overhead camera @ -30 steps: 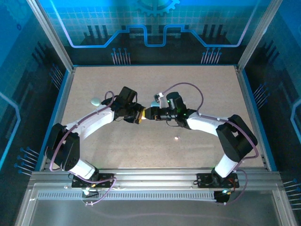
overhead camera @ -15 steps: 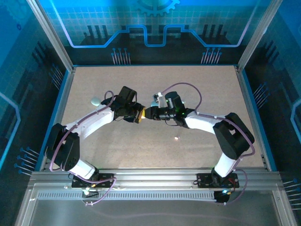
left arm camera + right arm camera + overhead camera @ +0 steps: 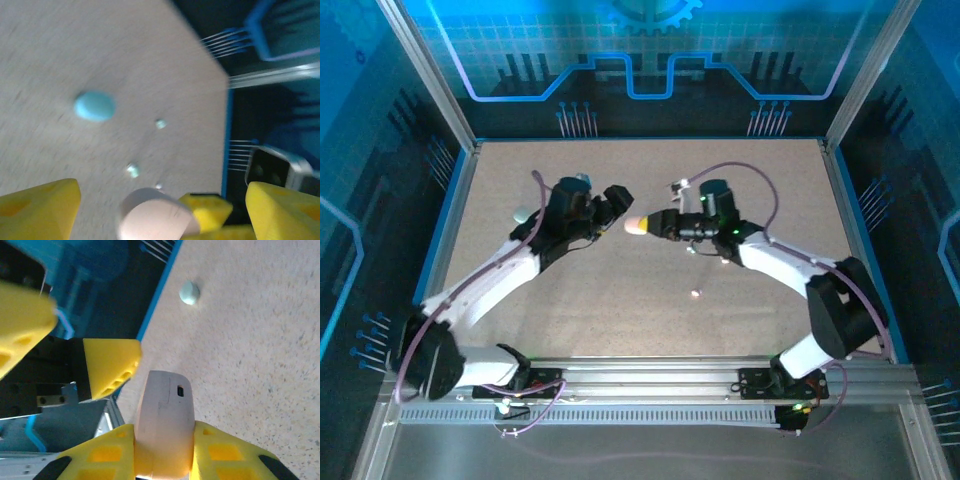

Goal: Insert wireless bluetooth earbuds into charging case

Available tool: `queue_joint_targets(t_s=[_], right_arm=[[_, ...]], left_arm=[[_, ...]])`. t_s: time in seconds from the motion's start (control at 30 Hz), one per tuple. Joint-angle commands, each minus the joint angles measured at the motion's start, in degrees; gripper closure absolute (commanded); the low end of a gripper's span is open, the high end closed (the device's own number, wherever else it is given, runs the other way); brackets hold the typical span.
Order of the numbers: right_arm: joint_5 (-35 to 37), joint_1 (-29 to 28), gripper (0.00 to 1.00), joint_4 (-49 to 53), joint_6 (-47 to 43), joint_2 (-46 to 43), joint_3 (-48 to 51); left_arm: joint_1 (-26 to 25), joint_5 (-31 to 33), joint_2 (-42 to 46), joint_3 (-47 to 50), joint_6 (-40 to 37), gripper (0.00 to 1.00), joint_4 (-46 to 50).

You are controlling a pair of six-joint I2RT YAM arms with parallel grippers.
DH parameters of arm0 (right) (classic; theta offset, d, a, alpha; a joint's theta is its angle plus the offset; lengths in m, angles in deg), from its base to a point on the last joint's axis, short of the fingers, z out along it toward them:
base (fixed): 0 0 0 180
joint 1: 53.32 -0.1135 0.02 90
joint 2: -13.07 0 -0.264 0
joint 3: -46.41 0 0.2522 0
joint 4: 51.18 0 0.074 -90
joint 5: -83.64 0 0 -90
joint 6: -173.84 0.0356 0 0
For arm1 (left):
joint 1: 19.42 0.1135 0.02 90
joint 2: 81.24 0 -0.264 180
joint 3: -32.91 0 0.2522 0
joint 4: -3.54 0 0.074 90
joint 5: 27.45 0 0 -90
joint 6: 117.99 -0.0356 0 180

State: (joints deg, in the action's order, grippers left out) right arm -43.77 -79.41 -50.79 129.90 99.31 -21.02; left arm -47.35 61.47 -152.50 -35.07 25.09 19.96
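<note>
Right gripper (image 3: 165, 452) clamping pale pink case (image 3: 165, 400), left gripper (image 3: 162, 195) spread wide

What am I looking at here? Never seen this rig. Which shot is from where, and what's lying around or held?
Two small robot arms are bolted at the near edge of a table. The wide picture comes from a fixed camera above and behind them, with the left arm on the left. The other two come from a camera on each wrist, so the yellow blocks along the bottom edge there are that arm's own fingers.

The right gripper is clamped on a pale pinkish charging case, held up between the arms. The left gripper is open, right in front of that case and apparently not touching it.

In the blurred left wrist picture, a blue case and a few tiny earbuds lie on the table.
</note>
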Motion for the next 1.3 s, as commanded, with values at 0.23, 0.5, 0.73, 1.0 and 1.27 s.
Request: queue_joint_targets(t_s=[0.23,0.5,0.73,1.0,1.27], right_arm=[[-26.1,12.8,0.8,11.7,3.1,-7.6,-5.3],[-33.1,13.6,0.8,16.8,5.1,-6.5,-9.7],[-33.8,13.3,0.79,17.6,5.6,-6.5,-10.2],[-33.7,12.6,0.79,18.8,5.0,-5.9,-10.7],[-33.7,11.9,0.78,17.6,5.8,-5.6,-10.4]], left_arm=[[-0.6,-30.2,4.4,8.2,-58.1,0.26,-24.5],[-2.3,-32.6,1.2,6.6,-73.4,0.26,-24.9],[-4.0,-30.8,-2.0,4.6,-76.6,0.27,-26.5],[-5.3,-31.0,-4.1,2.9,-73.8,0.31,-31.2],[-6.2,-31.0,-5.3,1.2,-73.6,0.4,-29.9]])
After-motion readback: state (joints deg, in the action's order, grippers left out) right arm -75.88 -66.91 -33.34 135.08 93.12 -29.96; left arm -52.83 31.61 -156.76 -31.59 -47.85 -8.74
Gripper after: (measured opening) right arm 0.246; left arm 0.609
